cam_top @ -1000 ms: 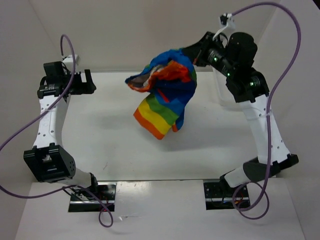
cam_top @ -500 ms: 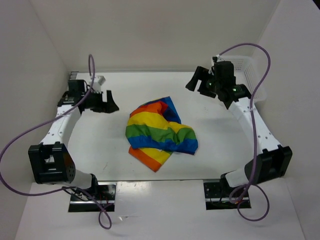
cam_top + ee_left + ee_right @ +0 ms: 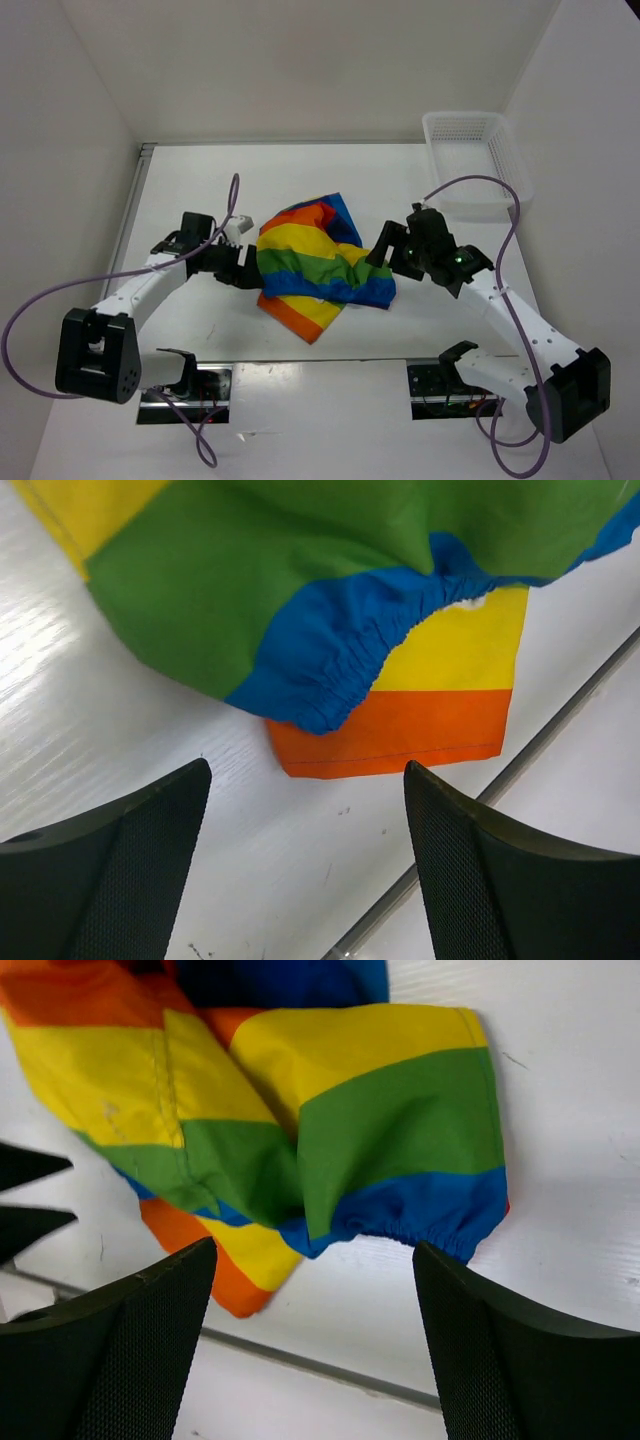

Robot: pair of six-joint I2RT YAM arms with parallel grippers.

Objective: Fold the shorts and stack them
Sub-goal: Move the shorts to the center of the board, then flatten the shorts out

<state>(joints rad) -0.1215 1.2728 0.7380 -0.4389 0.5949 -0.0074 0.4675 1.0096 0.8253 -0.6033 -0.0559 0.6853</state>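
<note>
Now | shorts (image 3: 318,262) crumpled | my left gripper (image 3: 246,268) at their 9 o'clock | my right gripper (image 3: 382,248) at 3 o'clock | both spread wide, seemingly empty

The shorts (image 3: 320,262) lie crumpled on the table (image 3: 200,190), no longer hanging from the right gripper (image 3: 384,247). Both arms are in from the far corners. The left gripper (image 3: 247,268) sits low at the shorts' left edge, the right at their right edge. The basket (image 3: 470,120) now shows whole.
</note>
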